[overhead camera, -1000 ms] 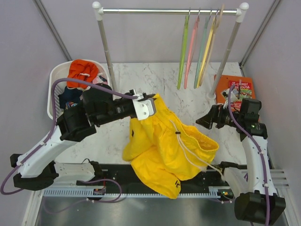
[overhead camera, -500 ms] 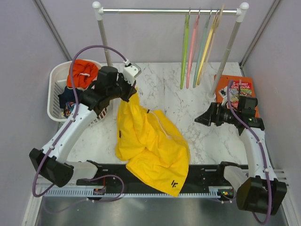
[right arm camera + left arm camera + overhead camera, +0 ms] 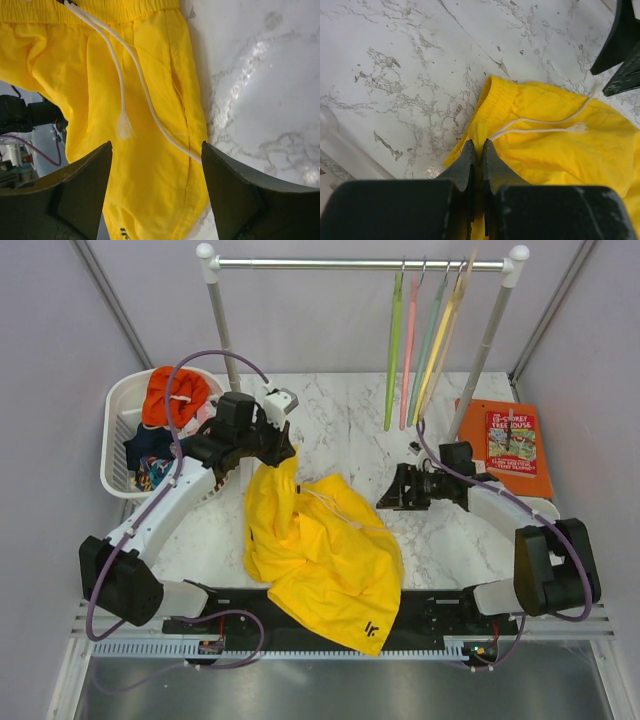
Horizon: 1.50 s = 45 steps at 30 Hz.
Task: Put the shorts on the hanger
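Observation:
The yellow shorts lie spread on the marble table, their hem with the dark logo hanging over the near edge. My left gripper is shut on the waistband corner and holds it lifted; the left wrist view shows the jaws pinching yellow cloth, with the white drawstring beside them. My right gripper is open and empty, just right of the shorts, pointing at them; in the right wrist view the shorts and drawstring lie beyond the open jaws. The light green hanger hangs on the rail.
A clothes rail stands at the back with pink, mint-grey and yellow hangers beside the green one. A white basket with an orange-red garment and patterned clothes is at the left. An orange book lies at the right.
My left gripper carried the shorts' waistband down and left, and the shorts settled flatter on the table. My right arm swung left and down toward the shorts' right edge, still open.

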Each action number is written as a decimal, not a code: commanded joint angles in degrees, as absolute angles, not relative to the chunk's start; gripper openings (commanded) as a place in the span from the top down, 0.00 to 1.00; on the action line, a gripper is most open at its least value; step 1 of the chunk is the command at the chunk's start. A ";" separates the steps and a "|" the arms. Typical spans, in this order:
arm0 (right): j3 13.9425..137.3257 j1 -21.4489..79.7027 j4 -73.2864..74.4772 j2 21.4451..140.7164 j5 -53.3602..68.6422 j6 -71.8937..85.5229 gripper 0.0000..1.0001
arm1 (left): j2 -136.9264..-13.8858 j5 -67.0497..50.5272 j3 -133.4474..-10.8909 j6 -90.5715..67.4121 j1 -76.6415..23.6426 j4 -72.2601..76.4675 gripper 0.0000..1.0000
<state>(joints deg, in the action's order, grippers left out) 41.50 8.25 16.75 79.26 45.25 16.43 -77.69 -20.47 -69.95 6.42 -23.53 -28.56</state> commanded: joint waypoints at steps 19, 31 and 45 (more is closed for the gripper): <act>42.83 23.82 -30.64 103.71 34.34 35.49 0.17 | -77.69 -27.06 -68.99 2.81 -18.82 -31.55 0.98; 35.79 22.59 -29.46 95.21 43.59 38.15 1.00 | -76.03 -31.63 -69.09 2.37 -16.62 -36.03 0.98; 33.84 11.07 10.00 38.52 42.45 31.03 1.00 | -57.66 -44.11 -65.38 7.03 -16.43 -38.14 0.98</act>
<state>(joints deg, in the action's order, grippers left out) 32.16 11.55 -1.56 47.90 41.98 32.25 -60.03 -38.50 -65.14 4.62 -16.43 -36.67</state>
